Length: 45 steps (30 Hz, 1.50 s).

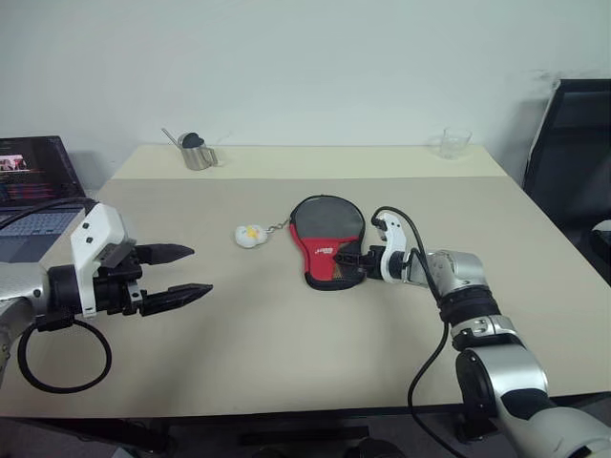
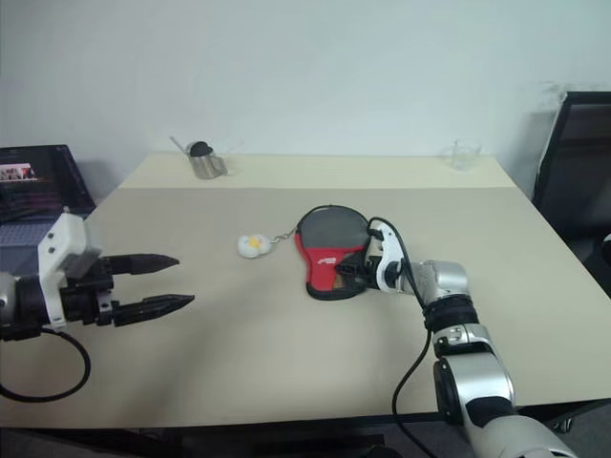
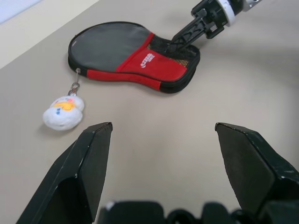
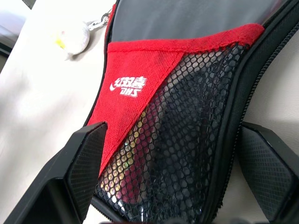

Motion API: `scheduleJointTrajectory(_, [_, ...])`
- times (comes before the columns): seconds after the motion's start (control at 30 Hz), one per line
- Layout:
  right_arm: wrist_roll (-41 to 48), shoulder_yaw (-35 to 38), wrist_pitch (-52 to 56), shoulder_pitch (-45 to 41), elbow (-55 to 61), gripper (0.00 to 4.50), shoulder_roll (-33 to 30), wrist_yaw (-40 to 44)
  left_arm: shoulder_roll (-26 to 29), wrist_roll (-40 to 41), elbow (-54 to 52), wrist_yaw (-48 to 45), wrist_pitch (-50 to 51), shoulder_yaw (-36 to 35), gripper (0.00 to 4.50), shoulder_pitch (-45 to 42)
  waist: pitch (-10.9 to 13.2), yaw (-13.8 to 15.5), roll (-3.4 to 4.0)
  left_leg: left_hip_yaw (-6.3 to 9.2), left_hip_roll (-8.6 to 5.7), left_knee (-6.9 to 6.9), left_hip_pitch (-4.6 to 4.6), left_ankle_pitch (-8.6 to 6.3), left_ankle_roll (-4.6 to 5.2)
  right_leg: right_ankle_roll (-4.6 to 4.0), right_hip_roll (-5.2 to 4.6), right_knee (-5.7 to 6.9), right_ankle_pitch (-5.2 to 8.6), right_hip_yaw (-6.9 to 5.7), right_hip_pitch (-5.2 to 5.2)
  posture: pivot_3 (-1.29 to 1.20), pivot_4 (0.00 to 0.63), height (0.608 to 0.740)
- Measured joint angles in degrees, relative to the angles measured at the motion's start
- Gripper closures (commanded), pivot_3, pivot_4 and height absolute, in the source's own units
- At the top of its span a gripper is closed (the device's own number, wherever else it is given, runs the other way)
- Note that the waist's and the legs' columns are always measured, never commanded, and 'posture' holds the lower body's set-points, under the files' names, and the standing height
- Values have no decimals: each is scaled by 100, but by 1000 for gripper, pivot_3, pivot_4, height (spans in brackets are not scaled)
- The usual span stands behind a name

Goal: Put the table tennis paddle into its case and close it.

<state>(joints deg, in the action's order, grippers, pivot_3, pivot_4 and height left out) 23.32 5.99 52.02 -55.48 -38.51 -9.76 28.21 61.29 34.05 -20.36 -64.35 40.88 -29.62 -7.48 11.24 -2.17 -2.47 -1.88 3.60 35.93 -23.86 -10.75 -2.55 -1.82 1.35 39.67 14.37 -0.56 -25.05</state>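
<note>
The case (image 1: 326,224) lies flat at the table's middle, black round part away from me, red part and mesh pocket (image 4: 187,140) nearer. Through the mesh a light wooden shape with red (image 4: 133,179) shows, the table tennis paddle's handle; its face is hidden inside the case. My right gripper (image 1: 347,258) is open, one finger over the top of the case's narrow mesh end, the other at its right edge, low over the table. My left gripper (image 1: 186,272) hangs open above the table's left side, well apart from the case, nothing between its fingers.
A white-yellow charm (image 1: 249,235) lies left of the case, joined to it by a short chain. A metal cup (image 1: 197,152) stands at the back left, a clear glass (image 1: 455,143) at the back right. A laptop (image 1: 33,191) sits at the left, a black chair (image 1: 578,153) at the right.
</note>
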Motion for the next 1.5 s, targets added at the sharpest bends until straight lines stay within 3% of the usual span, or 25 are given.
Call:
scheduleJointTrajectory(0.1, [-2,-5,9,2,-27,913,24,-1,11,11,-2,22,0,-2,645,5,0,-1,0,0,0,-1,0,0,0,-2,1,0,0,-1,-1,0,150,740])
scheduleJointTrajectory(0.43, [-60,3,-26,2,-128,4473,16,-9,11,42,-4,134,-8,-1,645,16,0,0,0,-2,0,-19,-5,-1,0,-3,1,-21,0,0,-4,0,150,740])
scheduleJointTrajectory(0.8, [-64,-57,144,58,83,4473,-19,23,31,43,-4,183,-20,2,645,1,0,4,0,-1,0,-22,-6,-1,0,-3,1,-26,0,0,-4,0,150,740])
scheduleJointTrajectory(1.2, [309,-495,2003,1461,3143,4473,-428,78,86,75,33,166,-43,192,645,-160,0,32,0,-1,2,-57,-14,-2,0,-3,0,-65,0,-2,-6,0,150,740])
scheduleJointTrajectory(1.5, [646,-482,2766,2190,4492,4473,-677,1,112,59,373,22,-257,781,645,-695,-1,36,-1,-2,-2,-57,-13,-2,0,-3,1,-67,1,-3,-4,0,150,740])
